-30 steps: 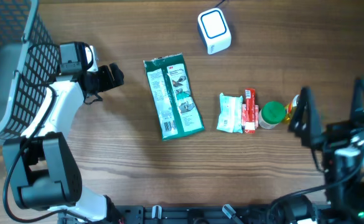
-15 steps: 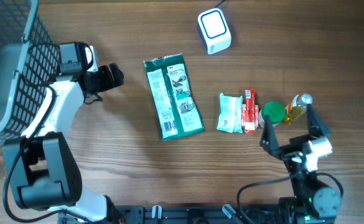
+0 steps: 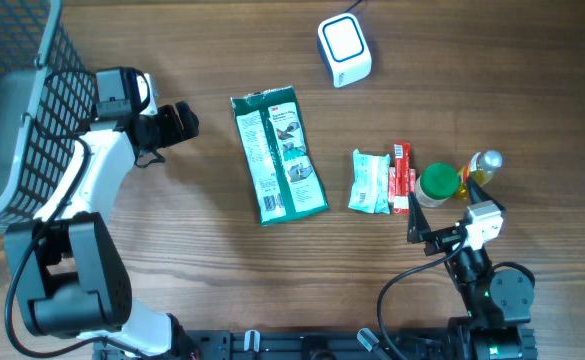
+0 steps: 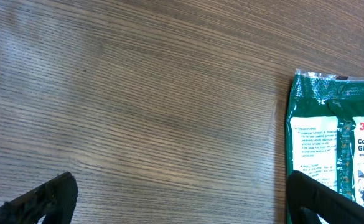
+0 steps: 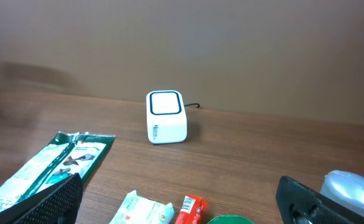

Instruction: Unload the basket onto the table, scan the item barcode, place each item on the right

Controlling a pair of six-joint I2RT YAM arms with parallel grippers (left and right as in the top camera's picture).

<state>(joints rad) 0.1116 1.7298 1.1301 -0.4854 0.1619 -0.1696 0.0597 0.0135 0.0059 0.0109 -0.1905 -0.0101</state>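
Waiting spread and empty, the right gripper [image 3: 434, 222] and left gripper [image 3: 179, 122] flank items laid before the scanner [image 3: 344, 50].

light: even, soft, bright | shadows: faint, short under items | glare: pale sheen on table [image 4: 57, 43], shine on green packet [image 4: 331, 93] | focus: overhead sharp; wrist views slightly soft, fingers dark at bottom edges

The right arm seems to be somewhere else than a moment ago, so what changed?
The right pincer swung in from the table's right edge toward the green-capped jar, open and empty. The left pincer, glove packet and white scanner stayed put.
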